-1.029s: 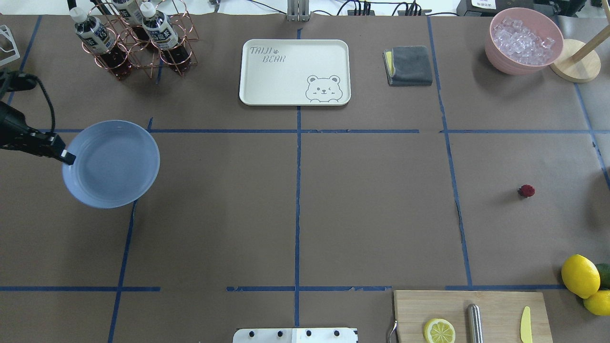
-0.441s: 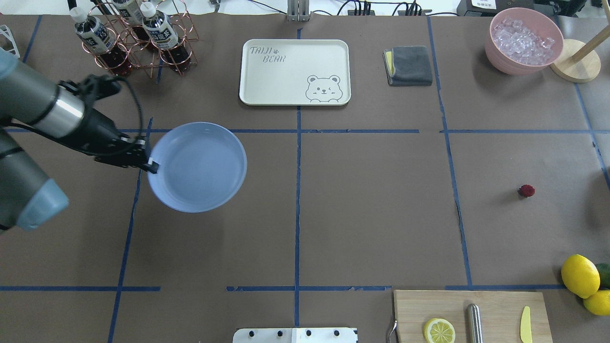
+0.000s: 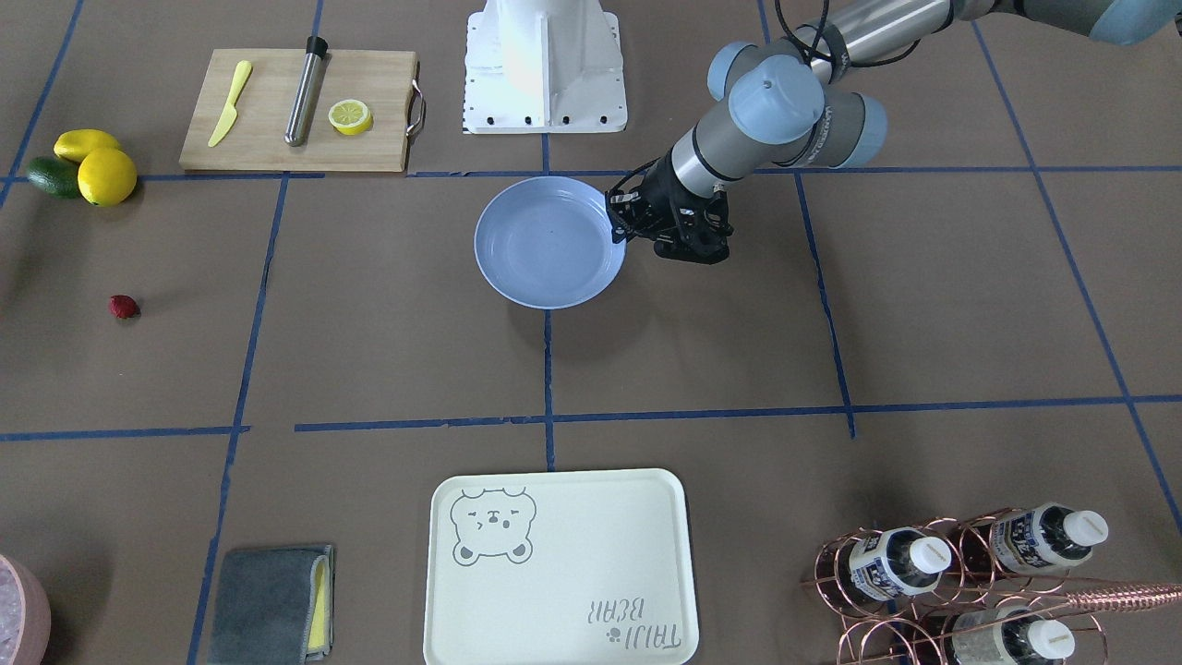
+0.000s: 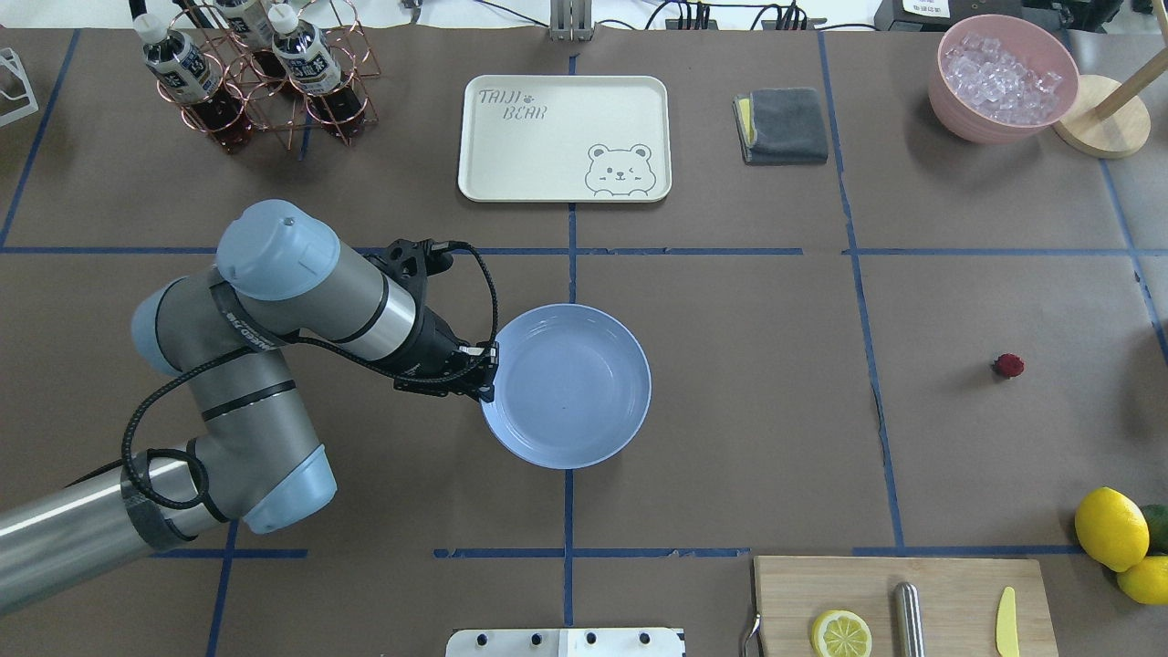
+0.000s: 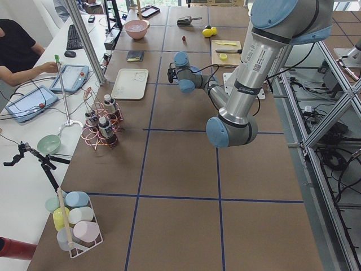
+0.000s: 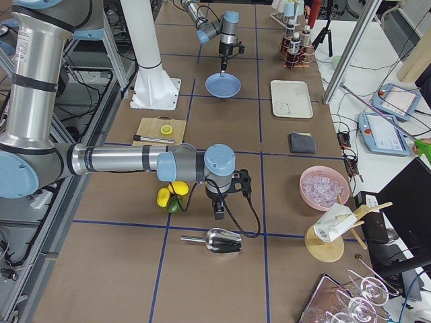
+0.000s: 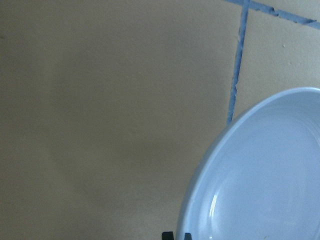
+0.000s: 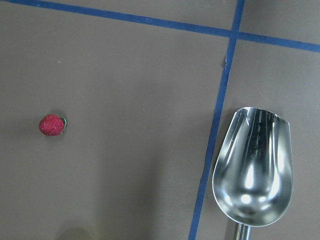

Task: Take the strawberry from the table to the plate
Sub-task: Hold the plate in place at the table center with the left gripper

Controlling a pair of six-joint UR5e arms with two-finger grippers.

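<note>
You have the left arm (image 4: 301,301) reaching out over the middle of the desk (image 4: 730,411). The left jaws are clamped on the rim of the plate (image 4: 575,388), on the side towards the robot's left. The plate hangs over the centre blue tape line. In the left wrist view its pale blue bowl fills the lower right, with two dark finger tips at the bottom edge against the rim. The plate hangs just above the desk.

The strawberry (image 4: 1008,366) lies on the bare brown desk far over on the robot's right. It is well apart from the plate and touches nothing. The lemons (image 4: 1110,527) sit nearer the robot's edge on that same side, beside the cutting board (image 4: 958,584).

The right arm (image 6: 219,165) is the near arm in the right-end view. Its wrist points down at the desk just beside the lemons and near a steel scoop (image 6: 222,241). Only that side view shows the right jaws, and they are apart. Its wrist camera looks straight down: the strawberry is at the left, the scoop's bowl at the right, and a blue tape line runs between them.
</note>
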